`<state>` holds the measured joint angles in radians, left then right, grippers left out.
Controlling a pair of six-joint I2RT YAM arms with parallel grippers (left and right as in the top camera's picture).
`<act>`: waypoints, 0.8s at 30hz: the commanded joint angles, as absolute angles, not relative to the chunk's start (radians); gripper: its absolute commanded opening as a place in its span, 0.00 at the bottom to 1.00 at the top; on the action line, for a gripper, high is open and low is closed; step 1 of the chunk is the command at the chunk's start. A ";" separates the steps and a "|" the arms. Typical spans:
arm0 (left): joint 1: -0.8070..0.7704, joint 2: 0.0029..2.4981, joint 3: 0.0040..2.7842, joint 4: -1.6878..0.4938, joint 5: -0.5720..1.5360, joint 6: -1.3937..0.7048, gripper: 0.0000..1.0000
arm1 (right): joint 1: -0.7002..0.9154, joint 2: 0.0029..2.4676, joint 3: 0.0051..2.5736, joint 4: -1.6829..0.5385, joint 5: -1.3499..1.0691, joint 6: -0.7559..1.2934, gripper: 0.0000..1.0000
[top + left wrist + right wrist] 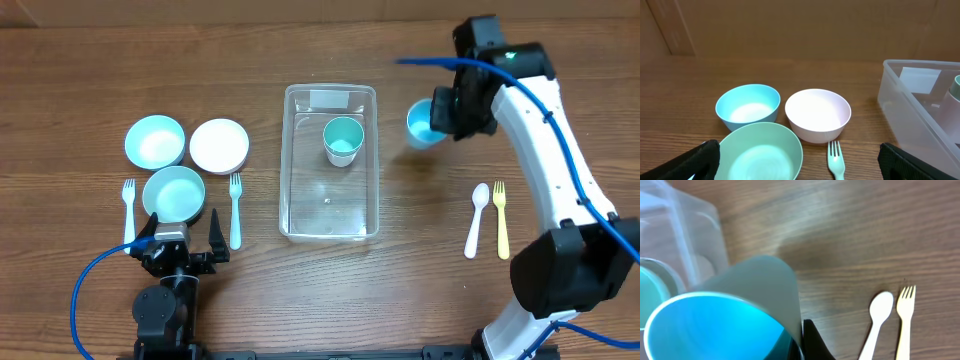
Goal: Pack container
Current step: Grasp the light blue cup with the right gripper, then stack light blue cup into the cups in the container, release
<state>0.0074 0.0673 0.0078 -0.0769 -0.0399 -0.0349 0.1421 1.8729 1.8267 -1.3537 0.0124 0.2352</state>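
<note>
The clear rectangular container (330, 165) stands mid-table with a teal cup (342, 139) upright inside; its corner shows in the left wrist view (920, 100) and the right wrist view (685, 235). My right gripper (445, 118) is shut on a blue cup (421, 123), held just right of the container; the cup fills the right wrist view (725, 320). My left gripper (180, 243) is open and empty near the table's front, just in front of a green bowl (174, 193).
A blue bowl (155, 141) and a white bowl (219, 145) stand at the left, with a white fork (129, 210) and a teal fork (235, 210). A white spoon (477, 219) and a yellow fork (500, 219) lie at the right.
</note>
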 commanded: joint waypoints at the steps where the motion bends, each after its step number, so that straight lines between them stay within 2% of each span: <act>1: 0.013 0.059 0.005 -0.074 -0.032 -0.052 1.00 | 0.171 1.824 1.974 -1.389 -0.025 0.235 0.04; 5: 0.013 0.059 0.005 -0.074 -0.032 -0.052 1.00 | 0.226 1.824 2.066 -1.406 -0.036 0.236 0.04; 14: 0.013 0.059 0.005 -0.074 -0.032 -0.052 1.00 | 0.394 1.826 2.068 -1.381 -0.012 0.240 0.04; 24: 0.013 0.059 0.005 -0.074 -0.032 -0.052 1.00 | 0.432 1.891 1.997 -1.314 0.005 0.263 0.04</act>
